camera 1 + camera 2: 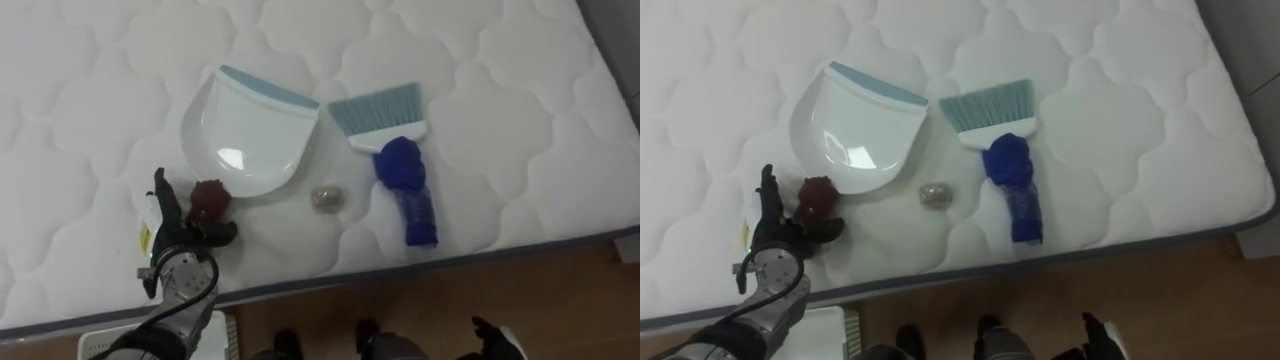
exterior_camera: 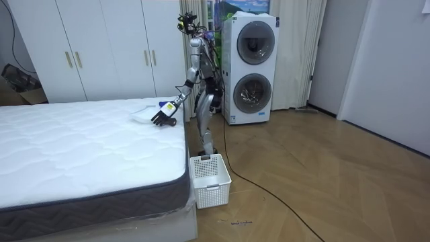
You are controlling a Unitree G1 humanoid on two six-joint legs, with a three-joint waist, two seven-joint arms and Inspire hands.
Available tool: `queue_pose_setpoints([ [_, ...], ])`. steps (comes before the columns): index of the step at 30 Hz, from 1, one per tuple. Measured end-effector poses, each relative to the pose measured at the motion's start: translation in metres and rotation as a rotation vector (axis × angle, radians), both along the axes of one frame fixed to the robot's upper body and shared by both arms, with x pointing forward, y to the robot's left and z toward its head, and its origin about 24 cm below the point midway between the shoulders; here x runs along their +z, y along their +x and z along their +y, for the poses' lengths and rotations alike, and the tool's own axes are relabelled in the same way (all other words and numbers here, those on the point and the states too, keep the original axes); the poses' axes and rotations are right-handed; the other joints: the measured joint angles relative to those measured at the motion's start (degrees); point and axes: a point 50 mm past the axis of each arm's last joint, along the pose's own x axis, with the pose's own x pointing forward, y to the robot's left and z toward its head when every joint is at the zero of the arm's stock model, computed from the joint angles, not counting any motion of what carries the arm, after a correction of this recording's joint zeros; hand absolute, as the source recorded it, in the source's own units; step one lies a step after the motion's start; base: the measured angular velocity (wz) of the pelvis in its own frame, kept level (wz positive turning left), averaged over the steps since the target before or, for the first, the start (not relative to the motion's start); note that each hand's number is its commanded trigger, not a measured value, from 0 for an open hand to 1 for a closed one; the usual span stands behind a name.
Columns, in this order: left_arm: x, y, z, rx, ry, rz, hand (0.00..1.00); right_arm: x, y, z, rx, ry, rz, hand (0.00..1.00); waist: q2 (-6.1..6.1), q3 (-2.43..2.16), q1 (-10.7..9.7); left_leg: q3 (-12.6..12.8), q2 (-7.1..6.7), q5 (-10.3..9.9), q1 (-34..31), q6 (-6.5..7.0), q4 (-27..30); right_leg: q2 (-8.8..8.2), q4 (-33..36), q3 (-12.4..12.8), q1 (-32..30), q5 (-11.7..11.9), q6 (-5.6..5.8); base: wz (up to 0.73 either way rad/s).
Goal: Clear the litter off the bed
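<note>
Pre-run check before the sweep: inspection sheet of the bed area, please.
surface: white quilted mattress.
job's things: dustpan and brush side by side, untouched.
clutter: pale scrap, between dustpan and bed edge.
hands: left hand open, at the dustpan's dark red wrapped handle; right hand low off the bed, state unclear.
cables: robot's own only.
surroundings: white basket on floor, stacked washers, wardrobes.

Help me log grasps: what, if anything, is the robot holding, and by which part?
Nothing: the left hand is open, the dustpan's dark red wrapped handle lying on the white quilted mattress between its fingers and thumb.
</note>
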Motion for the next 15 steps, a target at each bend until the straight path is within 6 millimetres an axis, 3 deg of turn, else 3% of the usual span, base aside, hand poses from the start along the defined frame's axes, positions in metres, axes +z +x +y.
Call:
queue_pose_setpoints([
  [7,-0.0025,-0.0012,-0.0055,-0.038,0.004,0.019,0.00,-0.0001,0.0004,-0.0002,0.001,0.000,0.009,0.00,-0.05,-0.03,-0.4,0.1,-0.03,0.0,0.0,0.00,-0.1,0.01,0.0,0.2,-0.1,0.0,0.02,0.00],
  [14,-0.0068,-0.0038,-0.0062,-0.059,-0.003,0.057,0.00,-0.0007,0.0005,0.0020,0.002,0.007,0.016,0.00,-0.27,-0.07,-2.1,0.0,-0.03,0.0,0.0,0.01,0.4,-0.02,0.2,0.2,0.0,0.0,0.02,0.00],
  [15,-0.0075,-0.0042,-0.0064,-0.062,-0.005,0.063,0.07,-0.0008,0.0004,0.0020,0.002,0.007,0.018,0.00,-0.28,-0.06,-2.2,0.0,-0.02,0.0,0.0,0.01,0.4,-0.02,0.2,0.2,0.0,0.0,0.02,0.00],
])
